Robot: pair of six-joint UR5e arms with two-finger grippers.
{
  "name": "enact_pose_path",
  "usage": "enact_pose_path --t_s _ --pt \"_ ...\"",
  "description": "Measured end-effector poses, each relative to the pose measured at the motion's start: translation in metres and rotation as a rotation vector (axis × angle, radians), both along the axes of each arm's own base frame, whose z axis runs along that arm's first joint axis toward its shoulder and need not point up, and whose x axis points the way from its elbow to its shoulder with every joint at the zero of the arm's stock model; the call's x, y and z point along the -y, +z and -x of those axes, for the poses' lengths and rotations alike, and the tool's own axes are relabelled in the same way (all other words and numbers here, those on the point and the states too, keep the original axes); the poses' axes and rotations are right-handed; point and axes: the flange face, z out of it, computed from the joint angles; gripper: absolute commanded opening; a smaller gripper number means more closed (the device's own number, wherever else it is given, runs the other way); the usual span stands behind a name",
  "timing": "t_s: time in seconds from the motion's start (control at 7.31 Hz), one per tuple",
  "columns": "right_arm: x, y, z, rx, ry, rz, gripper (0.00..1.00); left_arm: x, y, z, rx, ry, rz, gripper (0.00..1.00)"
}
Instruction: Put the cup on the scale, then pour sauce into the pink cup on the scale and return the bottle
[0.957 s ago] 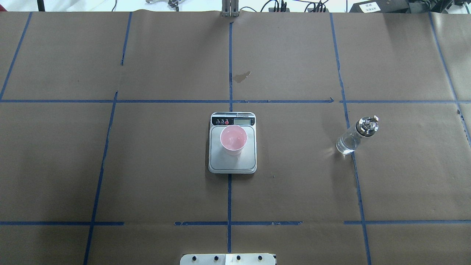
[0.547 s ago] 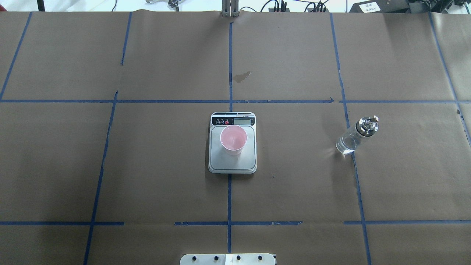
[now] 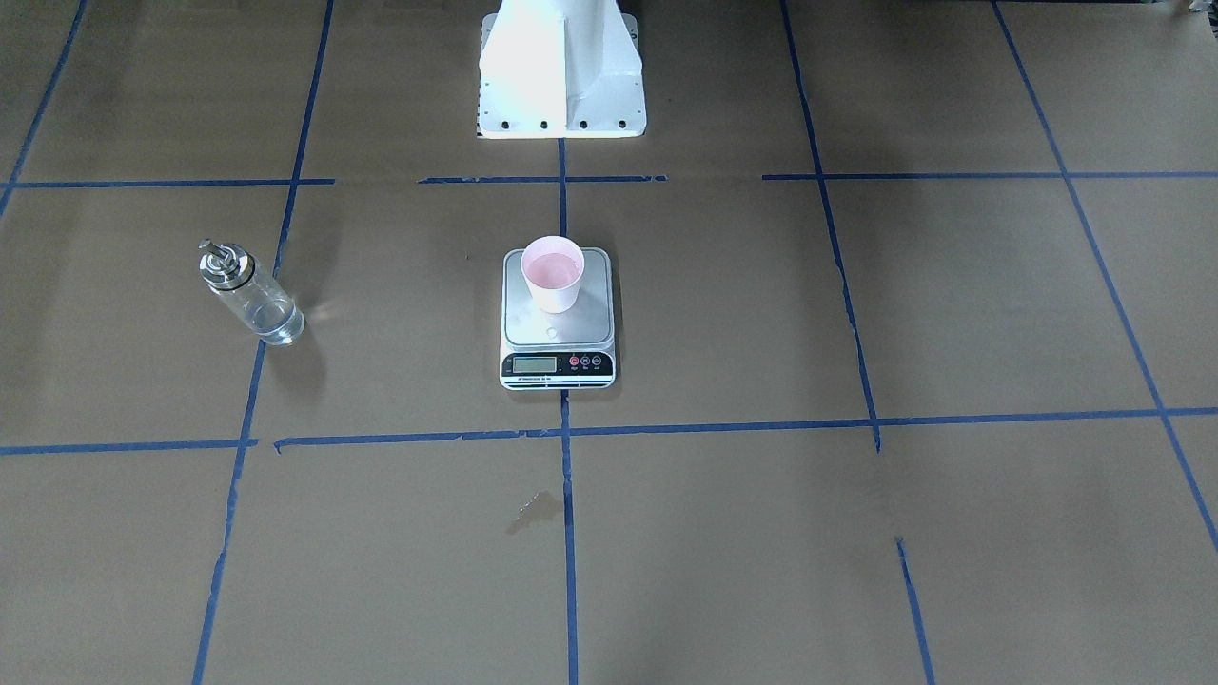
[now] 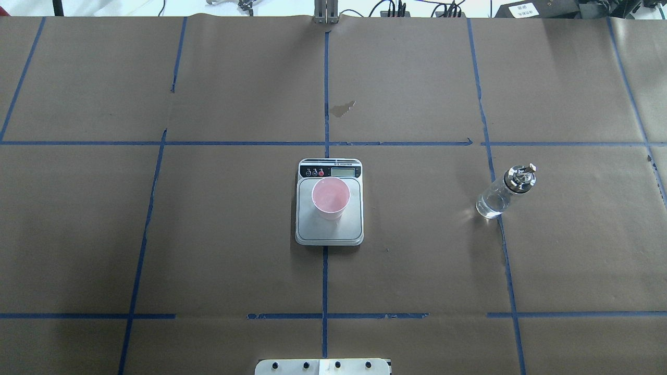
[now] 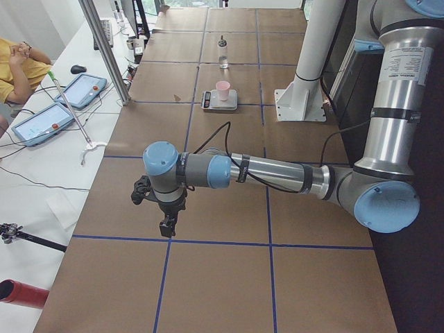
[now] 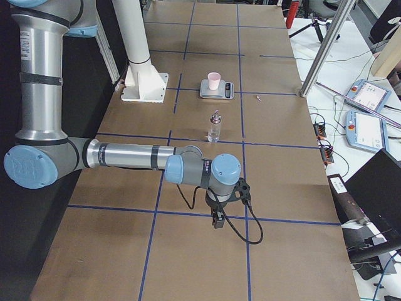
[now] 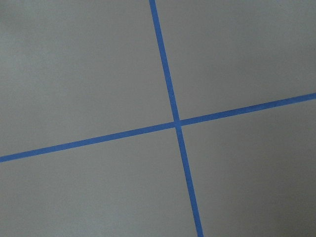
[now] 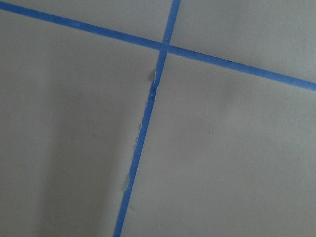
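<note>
cup (image 4: 330,198) on scale (image 4: 329,232) | bottle (image 4: 494,201) upright, well apart | left gripper (image 5: 166,227), right gripper (image 6: 218,221) far from both; openness: cannot tell

scale (image 3: 558,328) readout too small to read

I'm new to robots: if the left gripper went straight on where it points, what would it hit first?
Probably the paper-covered table just below the left gripper, near a blue tape cross.
</note>
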Motion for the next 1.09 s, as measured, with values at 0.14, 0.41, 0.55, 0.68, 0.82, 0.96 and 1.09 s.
enact_pose_path --t_s 0.14,0.41,0.55,0.68,0.82,0.96,1.09 --pt "0.0012 -0.0003 -0.0001 -0.001 0.0 -0.007 1.0 0.0023 0.0013 -0.0002 -0.001 0.0 0.002 1.0" --pt "-0.0007 0.0022 -0.0001 -0.002 0.0 -0.007 1.0 0.0068 0.0031 -0.0001 -0.003 -0.017 0.022 1.0" --pt "-0.0014 0.0026 -0.0002 -0.002 0.0 -0.007 1.0 0.0071 0.0051 0.0001 -0.005 -0.047 0.052 1.0" --pt "-0.0017 0.0026 -0.0002 -0.002 0.0 -0.007 1.0 0.0065 0.0061 0.0001 -0.006 -0.07 0.073 1.0" --pt "-0.0027 0.0033 -0.0002 -0.002 0.0 -0.006 1.0 0.0058 0.0055 -0.0003 -0.012 -0.08 0.074 1.0" --pt "-0.0036 0.0041 -0.0001 -0.001 0.0 -0.005 1.0 0.0056 0.0051 -0.0019 -0.029 -0.082 0.056 1.0" --pt "-0.003 0.0041 -0.0001 -0.001 0.0 -0.005 1.0 0.005 0.0097 -0.0037 -0.049 -0.081 0.038 1.0"
